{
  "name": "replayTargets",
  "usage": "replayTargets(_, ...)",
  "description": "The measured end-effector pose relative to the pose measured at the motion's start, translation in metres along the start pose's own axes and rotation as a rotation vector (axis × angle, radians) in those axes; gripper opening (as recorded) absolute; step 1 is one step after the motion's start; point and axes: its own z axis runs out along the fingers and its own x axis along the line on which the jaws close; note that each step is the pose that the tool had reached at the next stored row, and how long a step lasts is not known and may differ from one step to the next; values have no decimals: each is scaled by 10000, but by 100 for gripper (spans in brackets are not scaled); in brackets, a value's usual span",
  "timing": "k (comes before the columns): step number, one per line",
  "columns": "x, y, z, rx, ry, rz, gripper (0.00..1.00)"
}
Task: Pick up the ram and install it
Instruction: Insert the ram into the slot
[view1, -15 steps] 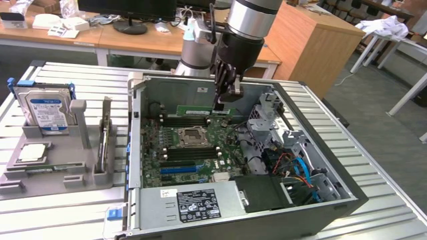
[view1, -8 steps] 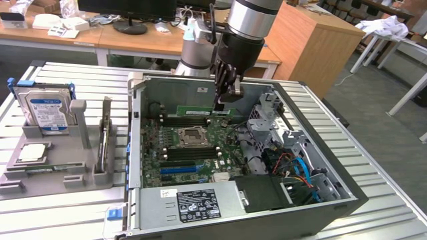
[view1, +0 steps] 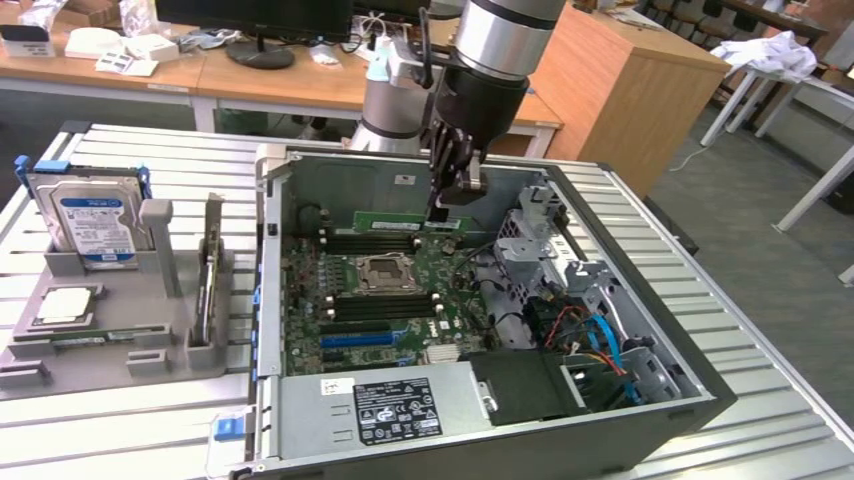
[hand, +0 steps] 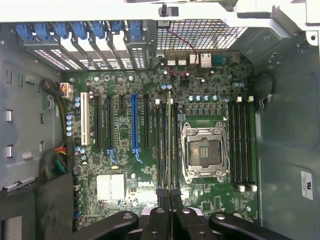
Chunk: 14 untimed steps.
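The ram (view1: 396, 221) is a thin green stick with a pale label. It hangs level inside the open computer case (view1: 694, 395), above the near bank of black memory slots (view1: 380, 243). My gripper (view1: 449, 205) reaches down from above and is shut on the ram's end nearest the exterior view's right. In the wrist view the ram (hand: 170, 140) shows edge-on as a thin line between my gripper's (hand: 170, 205) black fingers. It runs along the memory slots (hand: 162, 145) beside the CPU socket (hand: 202, 150). I cannot tell whether it touches a slot.
A grey holder (view1: 154, 335) at the exterior view's left carries a silver hard drive (view1: 91, 222) and a processor chip (view1: 64, 305). Inside the case are a long blue expansion slot (hand: 134, 122), the power supply (view1: 387, 405), a drive cage (view1: 547, 240) and cables (view1: 594, 340).
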Motion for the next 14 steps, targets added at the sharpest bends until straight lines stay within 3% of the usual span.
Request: replayTargets(14,5,-11,234,0,0,-1,11)
